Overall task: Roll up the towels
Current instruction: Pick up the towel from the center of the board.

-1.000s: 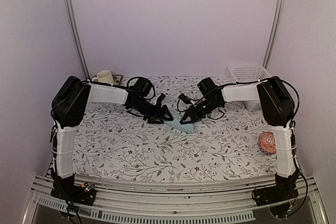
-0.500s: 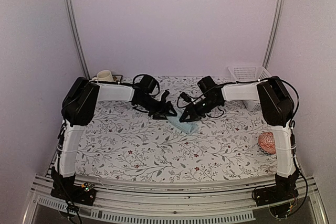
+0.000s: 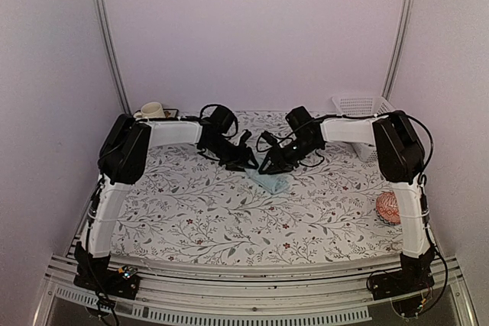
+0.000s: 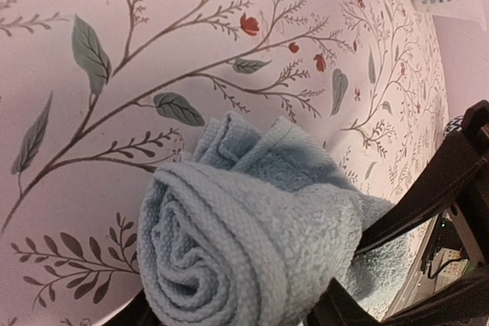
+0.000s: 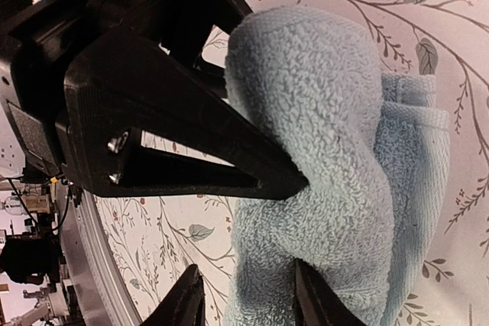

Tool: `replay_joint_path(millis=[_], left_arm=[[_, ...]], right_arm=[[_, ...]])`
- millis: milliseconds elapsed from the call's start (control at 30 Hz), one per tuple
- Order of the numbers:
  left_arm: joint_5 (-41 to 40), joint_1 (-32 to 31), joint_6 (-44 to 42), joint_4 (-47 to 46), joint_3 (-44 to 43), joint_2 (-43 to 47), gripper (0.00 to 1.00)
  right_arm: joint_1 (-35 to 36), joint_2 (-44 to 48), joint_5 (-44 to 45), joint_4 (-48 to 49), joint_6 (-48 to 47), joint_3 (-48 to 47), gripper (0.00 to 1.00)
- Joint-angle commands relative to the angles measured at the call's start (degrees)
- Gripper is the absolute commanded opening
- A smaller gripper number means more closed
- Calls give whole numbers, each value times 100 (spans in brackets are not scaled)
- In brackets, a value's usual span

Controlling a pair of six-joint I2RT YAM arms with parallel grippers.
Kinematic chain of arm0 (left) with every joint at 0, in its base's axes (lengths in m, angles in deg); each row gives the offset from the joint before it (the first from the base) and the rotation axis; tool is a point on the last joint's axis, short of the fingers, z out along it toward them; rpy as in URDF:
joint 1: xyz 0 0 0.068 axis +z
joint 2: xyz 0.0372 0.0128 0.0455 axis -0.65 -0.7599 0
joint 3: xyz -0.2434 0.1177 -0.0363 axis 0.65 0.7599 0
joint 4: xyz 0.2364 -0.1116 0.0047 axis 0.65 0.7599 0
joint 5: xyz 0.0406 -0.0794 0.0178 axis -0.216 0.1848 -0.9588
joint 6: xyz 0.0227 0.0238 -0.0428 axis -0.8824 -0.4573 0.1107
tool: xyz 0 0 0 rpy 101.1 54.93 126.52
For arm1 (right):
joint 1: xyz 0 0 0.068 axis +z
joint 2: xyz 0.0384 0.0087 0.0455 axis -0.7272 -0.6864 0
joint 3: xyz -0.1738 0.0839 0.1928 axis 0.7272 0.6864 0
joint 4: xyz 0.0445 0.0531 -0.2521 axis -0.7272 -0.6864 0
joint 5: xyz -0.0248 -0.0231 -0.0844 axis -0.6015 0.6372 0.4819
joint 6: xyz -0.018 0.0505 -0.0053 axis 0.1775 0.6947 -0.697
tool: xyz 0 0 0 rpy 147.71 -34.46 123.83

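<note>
- I hold the light blue towel (image 4: 252,250) by its rolled end so the coil cannot spring loose. In my left wrist view the spiral of layers fills the gap between my fingers.
- My left gripper (image 3: 246,159) is clamped around that roll. From the right wrist view, one of its black fingers (image 5: 176,135) presses its tip into the terry and dents it, and the other sits behind the bundle.
- My right gripper (image 3: 269,166) has its jaws apart and pinches nothing that I can make out. One finger (image 5: 313,299) lies against the cloth, and patterned tablecloth (image 5: 221,265) shows in the gap beside it.
- I judge that the two arms meet here so one can steady the coil while the other frees itself for a fresh bite.
- The towel lies on the table (image 3: 191,219) at its far middle, a touch right of centre. The looser folded tail trails toward the near right.
- The roll sits inside my left jaws, at the right-hand tip of that arm. My right gripper is directly at the towel's far right side, touching it.
- Only this one towel shows in any view.
</note>
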Motion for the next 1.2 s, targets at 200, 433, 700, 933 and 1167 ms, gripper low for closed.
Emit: replay_joint_path(millis=[200,433,700,933,1167], left_arm=[[-315,-130,-188,365,-292,-282,52],[-336,-166,-175,398,-375,-326,52],[-381,-210,-180,409,-400,-327,53],[-429,-251,-189,409,-461,-344,53],[-425,-354,-230,409,-582,-444,53]], right_arm=[[-339,268,436,-288,-21,-299,61],[-392,212,704,-354,-78,-411,65],[-396,-171,482,-616,-224,-488,66],[-315,-339,260,-835,-380,-433,66],[-261,-426,-40,-838,-371,-323,70]])
